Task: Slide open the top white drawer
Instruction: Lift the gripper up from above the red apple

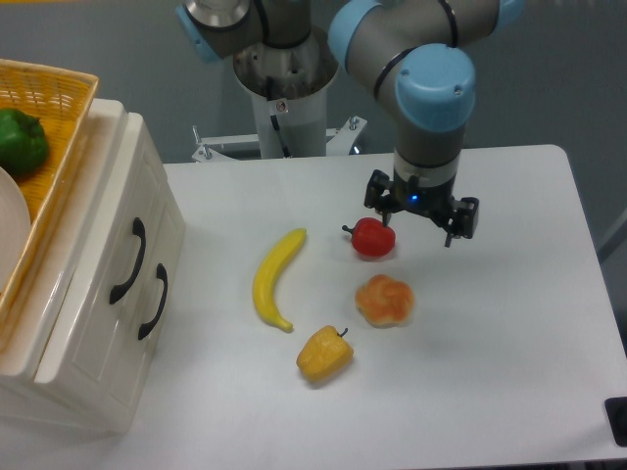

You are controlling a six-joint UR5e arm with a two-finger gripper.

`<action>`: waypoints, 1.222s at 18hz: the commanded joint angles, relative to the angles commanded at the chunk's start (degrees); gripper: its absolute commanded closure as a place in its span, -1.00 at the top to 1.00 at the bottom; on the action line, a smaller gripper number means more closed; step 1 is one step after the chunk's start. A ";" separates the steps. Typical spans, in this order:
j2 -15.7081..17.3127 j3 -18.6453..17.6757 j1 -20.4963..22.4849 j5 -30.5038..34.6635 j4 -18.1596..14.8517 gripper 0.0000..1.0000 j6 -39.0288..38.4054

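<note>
Glossy white drawer [137, 257], woven wicker basket [61, 117], matt white table [509, 323]

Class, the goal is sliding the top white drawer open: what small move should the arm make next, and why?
Probably travel left toward the top white drawer. The gripper hangs over the table by the red pepper, far from the drawer's black handle, and the drawer looks shut.

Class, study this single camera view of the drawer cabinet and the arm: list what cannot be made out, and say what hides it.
- Top white drawer: closed, so its interior is hidden.
- Basket: cut off by the left edge.
- White plate: mostly out of frame.
- Dark object: cropped at the right edge, unidentifiable.
</note>
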 joint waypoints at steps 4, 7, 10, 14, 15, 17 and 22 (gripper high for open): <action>0.00 0.00 -0.61 -0.09 -0.35 1.00 -0.45; 0.00 -0.09 -0.70 -0.09 -0.97 1.00 -0.88; -0.09 -1.93 -0.97 -0.17 -0.35 1.00 -7.27; -0.35 -2.11 -1.93 -0.27 -0.35 1.00 -9.06; -0.35 -2.11 -1.93 -0.27 -0.35 1.00 -9.06; -0.35 -2.46 -2.11 -0.35 -0.70 1.00 -9.41; -0.09 -4.40 -2.55 -0.53 -0.35 1.00 -10.90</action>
